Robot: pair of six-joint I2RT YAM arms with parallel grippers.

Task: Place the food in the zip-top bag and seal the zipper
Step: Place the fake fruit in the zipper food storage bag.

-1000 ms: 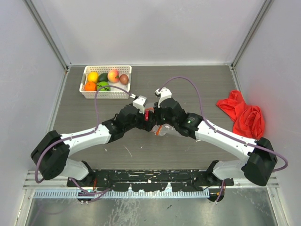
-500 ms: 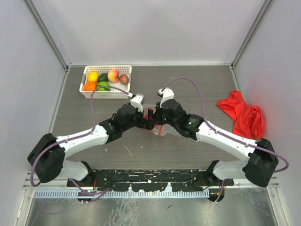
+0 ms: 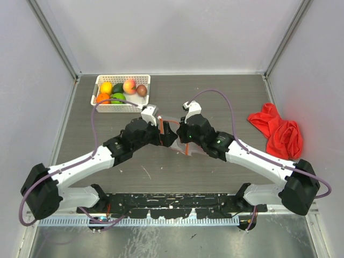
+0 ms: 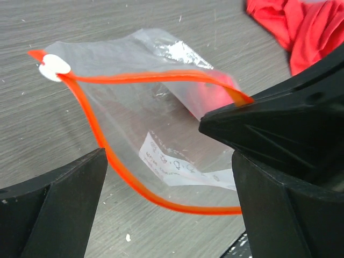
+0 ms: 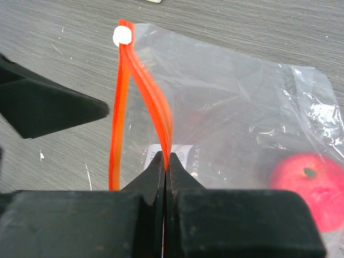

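bag point(image 5: 231, 107): mid-table, mouth gaping, red fruit point(image 5: 309, 183) inside
zipper point(image 5: 121, 97): long axis runs away from right gripper point(image 5: 165, 161), slider point(image 5: 122, 36) at far end
right gripper: pinching one zipper lip
left gripper point(image 4: 152, 137): spread wide at the mouth

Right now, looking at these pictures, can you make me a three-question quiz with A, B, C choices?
1. Where is the white basket on the table?
A) far left corner
B) near right corner
C) right in the middle

2. What colour is the fruit inside the zip-top bag?
A) green
B) yellow
C) red

3. How is the zipper?
A) closed all the way along
B) open, with its strips apart
C) torn off

Answers:
1 A, the top view shows the white basket at the far left corner.
2 C, a red fruit shows through the clear plastic.
3 B, the two orange strips bow apart, and the right gripper pinches one of them.
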